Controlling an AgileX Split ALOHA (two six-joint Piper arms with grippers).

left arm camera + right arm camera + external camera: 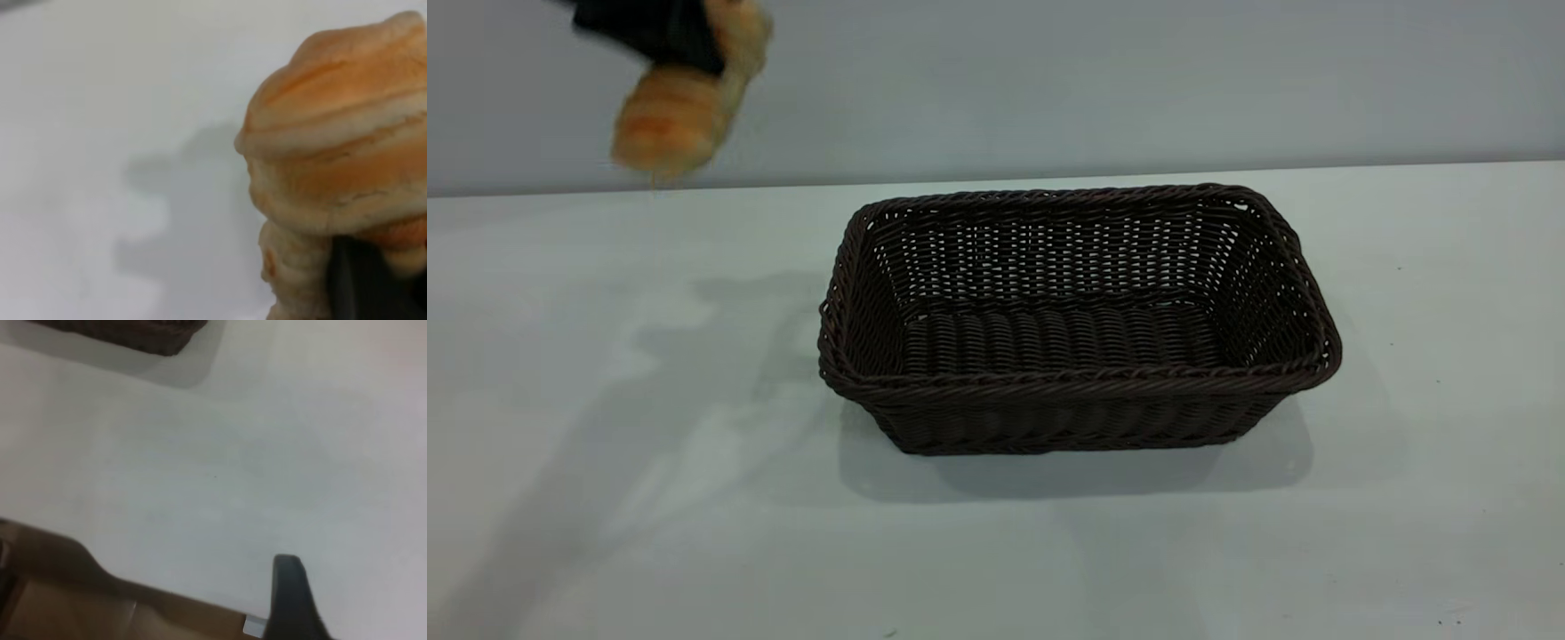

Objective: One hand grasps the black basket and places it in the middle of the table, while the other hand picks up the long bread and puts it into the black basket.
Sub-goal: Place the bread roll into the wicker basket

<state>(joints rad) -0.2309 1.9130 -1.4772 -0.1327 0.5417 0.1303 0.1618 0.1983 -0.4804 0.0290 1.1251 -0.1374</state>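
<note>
One roll in play: the left gripper point(685, 44) was clamped on the long bread point(669, 120), held high left of the black basket point(1076, 382). Basket sat mid-table point(605, 533). Right gripper point(293, 600) off by the table's edge, apparently; finger state unclear.

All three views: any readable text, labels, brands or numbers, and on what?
None: no view shows any word, label, brand, number or sign.
Black basket: plain wicker.
Long bread, held in the left gripper: only pale stripes.
Table: only tiny dark specks.
</note>
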